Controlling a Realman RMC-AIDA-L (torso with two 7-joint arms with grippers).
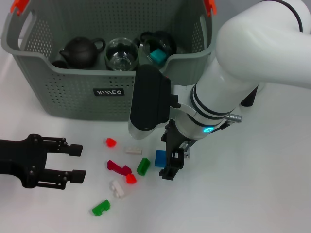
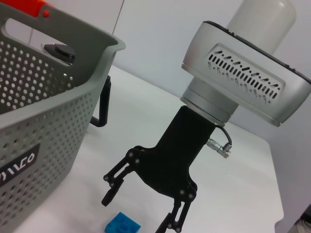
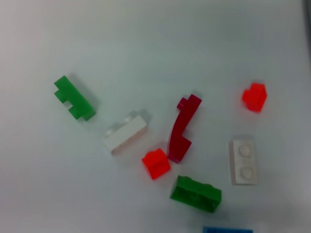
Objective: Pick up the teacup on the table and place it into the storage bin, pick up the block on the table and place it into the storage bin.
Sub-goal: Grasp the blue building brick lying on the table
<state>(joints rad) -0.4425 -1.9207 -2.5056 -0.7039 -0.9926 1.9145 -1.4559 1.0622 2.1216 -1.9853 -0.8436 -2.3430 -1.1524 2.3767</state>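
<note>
The grey perforated storage bin stands at the back of the table. Inside it a clear glass teacup stands upright. On the white table in front lies a blue block, also seen in the left wrist view as the blue block. My right gripper hangs just above and beside that block, and the left wrist view shows the right gripper open with nothing between its fingers. My left gripper rests open at the left, well above the table, holding nothing.
The bin also holds a dark teapot and a glass pot with a cyan piece in it. Loose blocks lie left of the blue one: red, white, maroon, green, red, white, green.
</note>
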